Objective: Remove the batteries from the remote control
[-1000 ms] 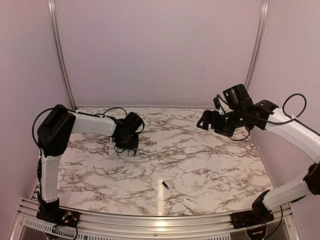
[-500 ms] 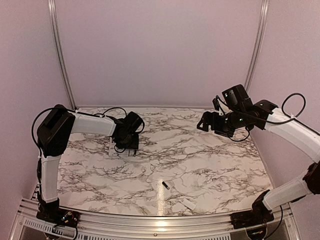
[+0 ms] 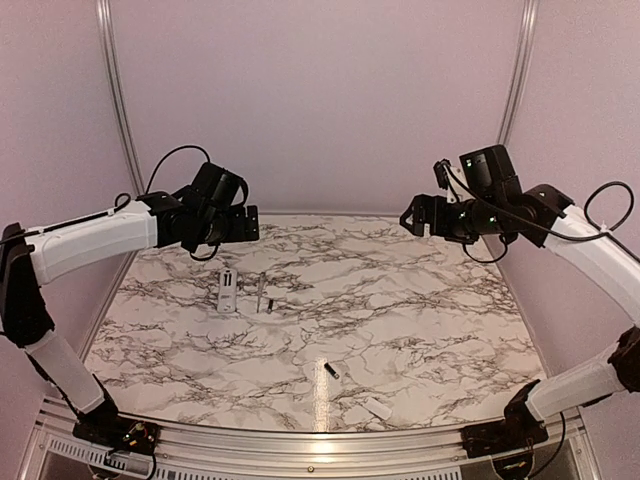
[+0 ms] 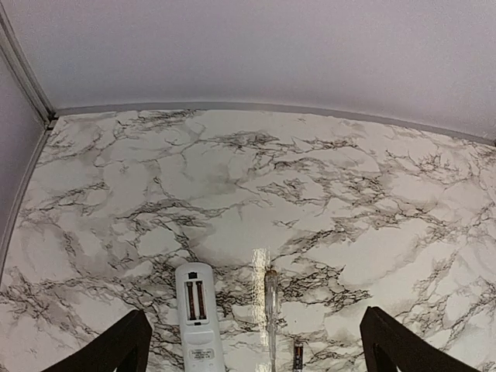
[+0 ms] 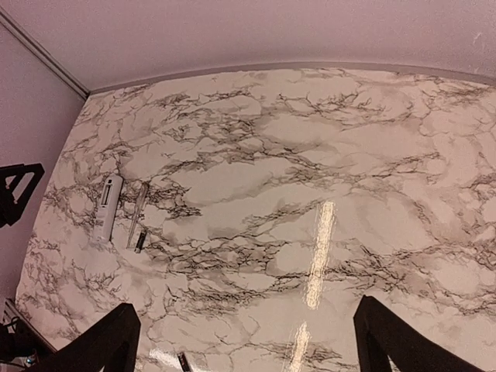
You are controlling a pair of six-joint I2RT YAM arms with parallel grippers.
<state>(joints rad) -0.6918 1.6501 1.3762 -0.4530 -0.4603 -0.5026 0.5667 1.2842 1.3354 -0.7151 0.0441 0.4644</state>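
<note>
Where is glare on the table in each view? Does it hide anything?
Top view: bright streak on the marble-patterned table beside a small dark cylindrical battery, not covering it. Left wrist: patch at the thin silvery tool's far tip. Right wrist: long streak on bare marble.

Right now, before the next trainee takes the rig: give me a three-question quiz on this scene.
1. True or false: the remote control lies on the table with its battery bay open and facing up.
2. What lies between the remote control and the nearer battery? A. the silvery tool B. a screw C. nothing
3. How many batteries lie loose on the table?
Key: 1 true; 2 A; 3 two.
</note>
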